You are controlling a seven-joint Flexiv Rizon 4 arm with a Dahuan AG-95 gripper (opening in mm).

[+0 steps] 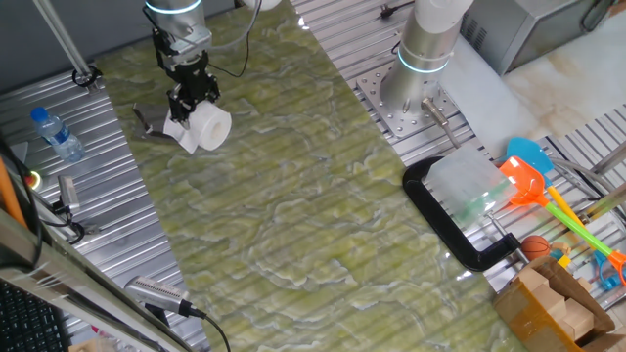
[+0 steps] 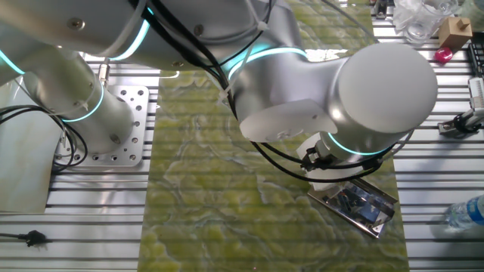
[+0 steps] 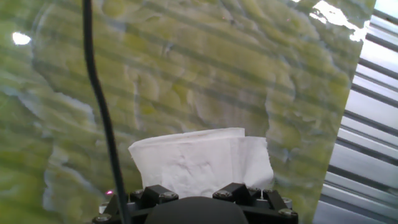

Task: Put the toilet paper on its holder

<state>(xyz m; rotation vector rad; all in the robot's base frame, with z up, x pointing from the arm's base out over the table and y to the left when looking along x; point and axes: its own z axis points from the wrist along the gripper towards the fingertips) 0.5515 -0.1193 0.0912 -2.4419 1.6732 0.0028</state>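
The toilet paper [image 1: 207, 127] is a plump white roll with a loose tail of tissue, held in my gripper [image 1: 194, 106] just above the green mat at the far left. In the hand view the white tissue [image 3: 202, 163] fills the space between my fingers. The holder [image 1: 149, 121] is a dark-grey plate lying just left of the roll; in the other fixed view it [image 2: 355, 201] shows as a shiny plate below the arm's wrist. The roll is hidden there by the arm.
A clear water bottle [image 1: 57, 135] lies on the left metal rails. A large black C-shaped frame [image 1: 452, 220] sits at the mat's right edge beside colourful toys [image 1: 533, 176]. A second arm's base [image 1: 427, 54] stands at the back.
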